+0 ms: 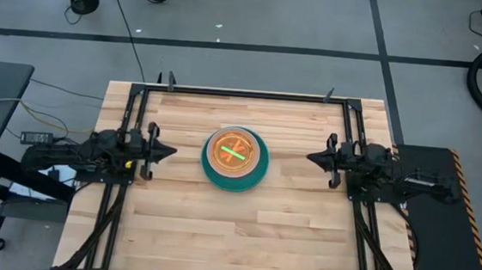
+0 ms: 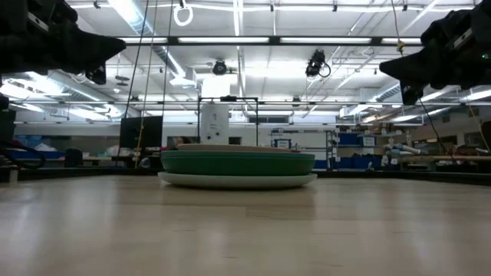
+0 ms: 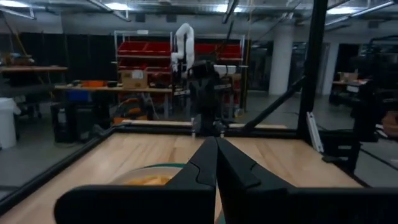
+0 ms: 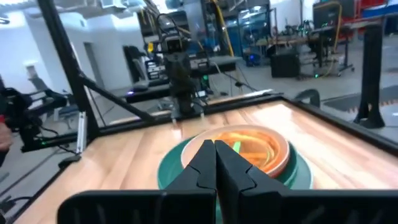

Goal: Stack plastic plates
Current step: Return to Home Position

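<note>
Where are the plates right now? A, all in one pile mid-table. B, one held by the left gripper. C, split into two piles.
A: the plates form one pile at the middle of the table, with the left gripper and right gripper shut, empty, off to its sides.

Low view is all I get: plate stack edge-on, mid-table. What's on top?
Observer: A small round translucent orange plastic plate, with a lime green streak across its middle.
Operator: Centred on the stack?
Observer: Yes. From above, the large round teal plastic plate shows as a ring all round it.
Operator: Jaws holding anything?
Observer: No. The left arm and right arm wait at the wooden table's sides, jaws shut and empty.
</note>
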Robot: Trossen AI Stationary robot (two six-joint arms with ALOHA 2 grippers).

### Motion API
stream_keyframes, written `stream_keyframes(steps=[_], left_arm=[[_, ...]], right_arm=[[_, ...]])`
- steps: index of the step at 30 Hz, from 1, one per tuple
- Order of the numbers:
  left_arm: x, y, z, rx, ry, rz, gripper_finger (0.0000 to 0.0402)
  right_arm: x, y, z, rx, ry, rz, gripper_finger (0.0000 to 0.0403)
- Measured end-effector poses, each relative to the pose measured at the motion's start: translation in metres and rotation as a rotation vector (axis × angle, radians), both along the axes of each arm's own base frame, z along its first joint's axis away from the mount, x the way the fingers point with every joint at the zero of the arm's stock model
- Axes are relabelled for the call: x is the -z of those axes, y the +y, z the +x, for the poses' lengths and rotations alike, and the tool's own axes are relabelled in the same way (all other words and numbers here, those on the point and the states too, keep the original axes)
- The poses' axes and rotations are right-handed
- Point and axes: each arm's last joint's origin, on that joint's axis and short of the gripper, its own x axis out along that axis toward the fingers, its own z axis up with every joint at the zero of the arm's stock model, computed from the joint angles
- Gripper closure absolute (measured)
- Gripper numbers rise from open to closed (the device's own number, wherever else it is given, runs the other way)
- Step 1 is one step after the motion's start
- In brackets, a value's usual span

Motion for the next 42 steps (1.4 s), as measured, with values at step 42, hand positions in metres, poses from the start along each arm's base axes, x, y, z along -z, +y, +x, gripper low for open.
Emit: stream_keyframes(steps=[42], left_arm=[[0.009,0.000,0.001,0.000,0.089,-0.036,0.0392]], right_arm=[[0.003,0.016,0.001,-0.026,0.037,-0.031,0.0385]])
